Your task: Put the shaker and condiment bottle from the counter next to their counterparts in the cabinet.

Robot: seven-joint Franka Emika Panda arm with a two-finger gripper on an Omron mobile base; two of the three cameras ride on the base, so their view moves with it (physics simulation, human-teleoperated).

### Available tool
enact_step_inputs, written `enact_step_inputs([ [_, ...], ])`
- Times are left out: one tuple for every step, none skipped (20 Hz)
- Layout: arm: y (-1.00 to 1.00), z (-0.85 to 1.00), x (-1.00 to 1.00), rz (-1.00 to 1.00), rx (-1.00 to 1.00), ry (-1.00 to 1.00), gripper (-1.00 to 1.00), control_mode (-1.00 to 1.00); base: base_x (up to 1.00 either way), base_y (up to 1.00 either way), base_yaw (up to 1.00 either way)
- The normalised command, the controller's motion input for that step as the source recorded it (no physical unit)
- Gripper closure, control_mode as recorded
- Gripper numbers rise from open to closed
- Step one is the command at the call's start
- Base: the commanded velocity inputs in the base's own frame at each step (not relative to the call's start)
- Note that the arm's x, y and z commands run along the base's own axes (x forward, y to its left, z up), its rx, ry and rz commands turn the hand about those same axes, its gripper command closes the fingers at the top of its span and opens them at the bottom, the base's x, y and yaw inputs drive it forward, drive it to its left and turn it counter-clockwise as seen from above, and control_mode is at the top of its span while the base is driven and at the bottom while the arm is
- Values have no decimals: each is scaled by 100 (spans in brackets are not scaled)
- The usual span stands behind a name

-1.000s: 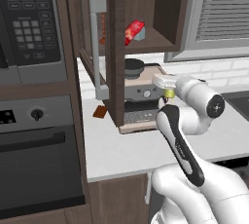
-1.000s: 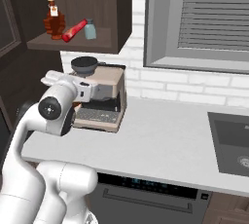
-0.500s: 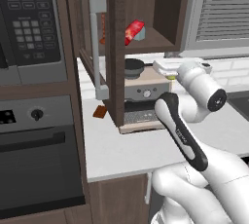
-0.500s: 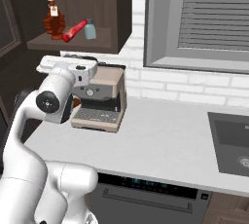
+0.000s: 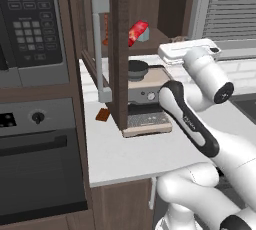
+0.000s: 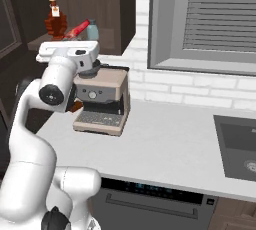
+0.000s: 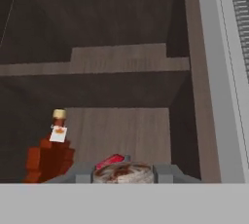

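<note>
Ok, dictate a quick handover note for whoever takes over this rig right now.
Pincer: shut on the small yellow shaker with a brownish top, held up facing the shelf of the open dark wood wall cabinet.
Bright red condiment bottle: on the shelf, lying tilted against the pale blue-grey shaker, near the broad orange-brown bottle.
Done: red bottle delivered.
Left: set the yellow shaker beside the blue-grey one and release; perhaps stand the red bottle upright.
</note>
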Motion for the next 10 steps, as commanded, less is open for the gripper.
enact_step_inputs([
  [0,24,40,-1,0,-1,100,-100,0,0,0],
  [0,8,51,-5,0,0,100,-100,0,0,0],
  [0,0,56,-7,0,0,100,-100,0,0,0],
  [0,0,55,-7,1,0,100,-100,0,0,0],
  [0,0,54,-7,1,0,100,-100,0,0,0],
  [0,0,56,-8,2,0,100,-100,0,0,0],
  [0,0,56,-8,2,0,100,-100,0,0,0],
  [0,0,56,-8,3,0,100,-100,0,0,0],
  [3,3,53,-8,3,0,100,-100,0,0,0],
  [4,9,49,-8,4,0,100,-100,0,0,0],
])
